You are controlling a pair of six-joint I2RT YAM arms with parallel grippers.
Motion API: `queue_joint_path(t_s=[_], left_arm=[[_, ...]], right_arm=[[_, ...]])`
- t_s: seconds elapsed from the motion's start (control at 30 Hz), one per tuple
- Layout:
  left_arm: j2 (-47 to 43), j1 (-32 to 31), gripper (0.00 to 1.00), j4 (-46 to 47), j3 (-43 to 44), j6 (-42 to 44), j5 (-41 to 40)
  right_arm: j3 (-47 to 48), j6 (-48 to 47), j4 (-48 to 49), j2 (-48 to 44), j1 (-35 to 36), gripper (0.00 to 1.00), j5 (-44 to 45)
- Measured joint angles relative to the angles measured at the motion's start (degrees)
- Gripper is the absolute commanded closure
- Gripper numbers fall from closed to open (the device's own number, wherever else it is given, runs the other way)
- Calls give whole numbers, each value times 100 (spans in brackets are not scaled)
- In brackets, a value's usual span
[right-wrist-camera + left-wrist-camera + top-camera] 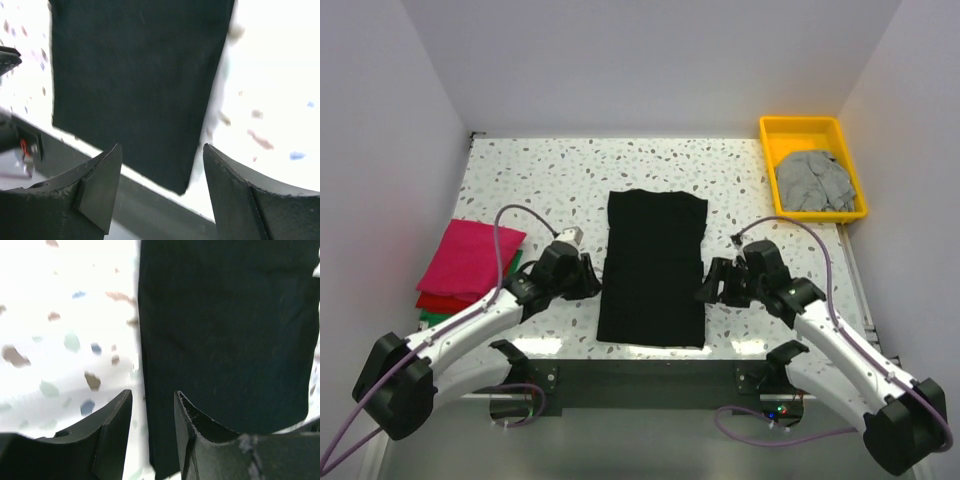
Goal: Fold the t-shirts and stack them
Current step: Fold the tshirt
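Nearest you, both end effectors sit low on either side of the black t-shirt (653,268). Your left end effector (592,278) is at the shirt's left edge. In the left wrist view its fingers (112,425) stand partly apart, with nothing between them and the cloth's edge lying below the gap. Your right end effector (706,290) is at the shirt's right edge. Its fingers (100,185) are spread wide and grip nothing.

The black t-shirt lies flat in the middle of the speckled counter (540,170), folded into a long, narrow rectangle. Its long axis runs straight away from you. One short end is at the counter's near edge, and the other, slightly wider end points toward the back wall.

To your left, a little farther in, is a pile of folded shirts. The magenta t-shirt (470,255) is on top, the red t-shirt (438,299) shows beneath it, and a sliver of the green t-shirt (430,318) peeks out at the near corner.

Farthest away, in the back right corner, is the yellow tray (772,130). It holds only the grey t-shirt (813,180), which is crumpled and unfolded and fills the nearer half of the tray.
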Motion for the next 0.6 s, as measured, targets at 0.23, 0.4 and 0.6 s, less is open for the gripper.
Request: queue_joint_path(t_s=[0.23,0.4,0.6], left_arm=[[-691,-184,59,-358,-595,-164,675],[-1147,-306,60,-468,-975,-520,780],[-1764,-570,64,-551,-1174,-907,815]], right_arm=[[-699,444,-732,-1132,0,37,-601],[-1001,702,-968,-1429,2,47,-894],[-1071,1001,-951,-1458,2,54,-1204]])
